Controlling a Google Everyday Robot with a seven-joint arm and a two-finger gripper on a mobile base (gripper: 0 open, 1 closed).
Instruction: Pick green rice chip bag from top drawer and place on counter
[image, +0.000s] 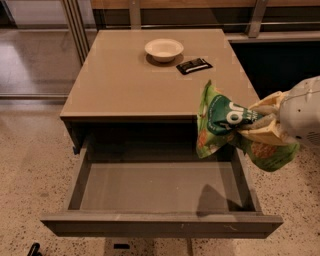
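Clearly the carrying step: the jaws, just off the table's (130, 80) front right corner, pinch the green bag (227, 125) at its middle, above the right end of the open drawer (160, 225). Next it likely needs moving over the front edge onto bare top, short of the bowl (164, 49) and black packet (194, 65). The bag looks shiny, crumpled and tilted.

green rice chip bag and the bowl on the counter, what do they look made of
The green rice chip bag looks like thin glossy plastic film: it creases and catches light where the end effector, by the front right corner of the counter, pinches it. The bowl is matte off-white, perhaps paper or plastic. Its look leaves that open.
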